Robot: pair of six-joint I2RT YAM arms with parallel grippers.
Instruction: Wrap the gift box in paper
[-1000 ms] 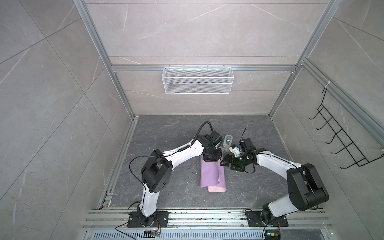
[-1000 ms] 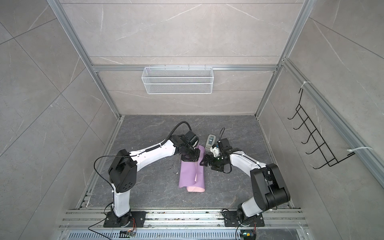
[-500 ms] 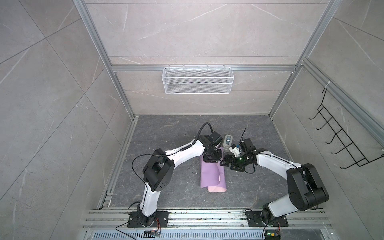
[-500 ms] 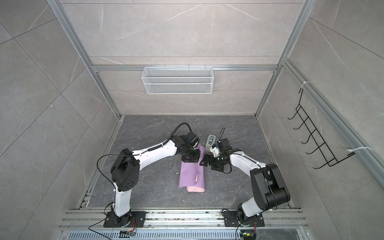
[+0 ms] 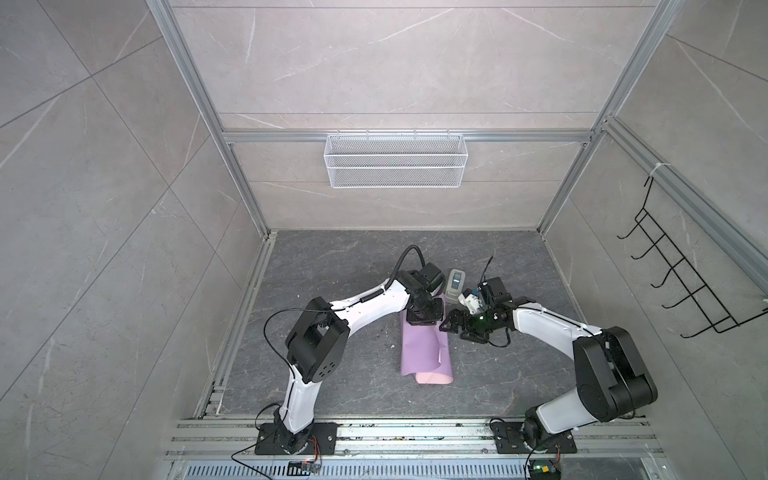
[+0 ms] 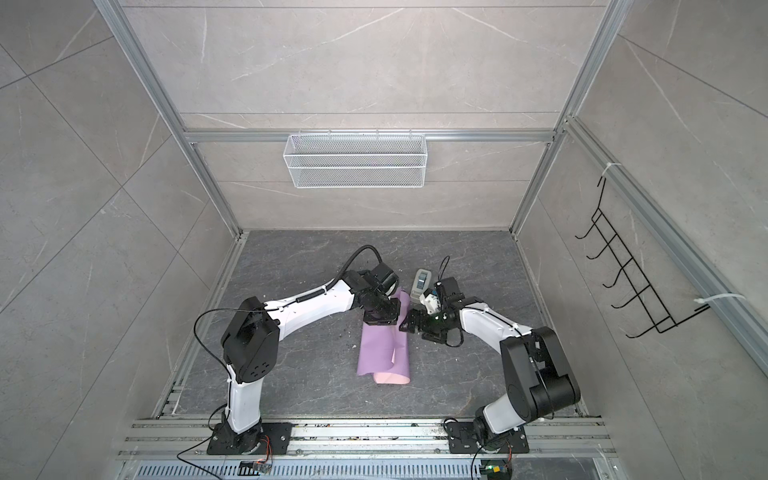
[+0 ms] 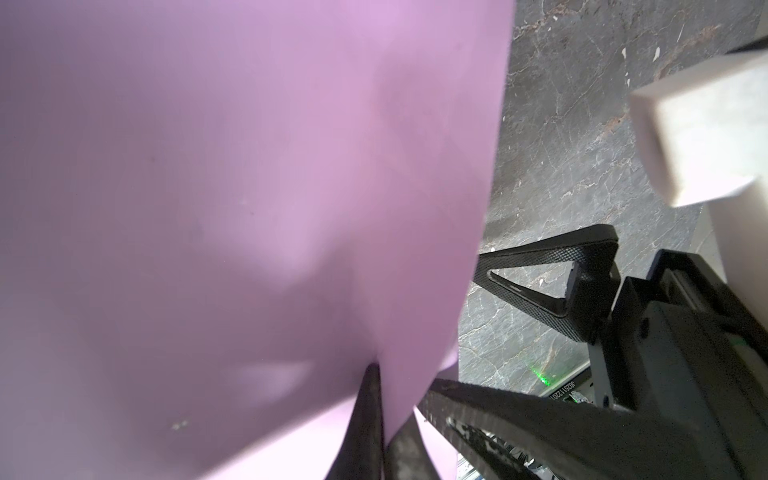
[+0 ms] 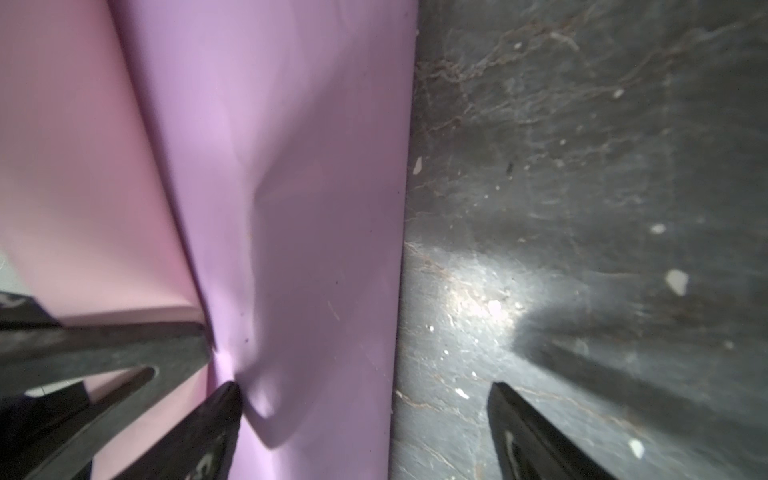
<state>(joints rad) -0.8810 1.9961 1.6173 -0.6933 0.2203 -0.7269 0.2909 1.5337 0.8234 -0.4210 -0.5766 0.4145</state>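
The step in hand is judged to be the closing of the fold over the box. The large thin sheet of paper (image 5: 424, 351), lilac outside and pale pink inside, is laid doubled on the dark marbled floor (image 5: 332, 374), its pink face showing at the near end. The flat olive-green gift box is not seen in any view and is presumably hidden under the fold. The left gripper (image 5: 423, 330) is clenched at the far end, where the lilac sheet appears to be pinched between its fingers. The right gripper (image 8: 363, 386) is spread wide and holds nothing. One fingertip (image 8: 220, 411) is pressed into the lilac face, the other hangs over bare floor. Next, the loose edge should be pressed flat without creasing.
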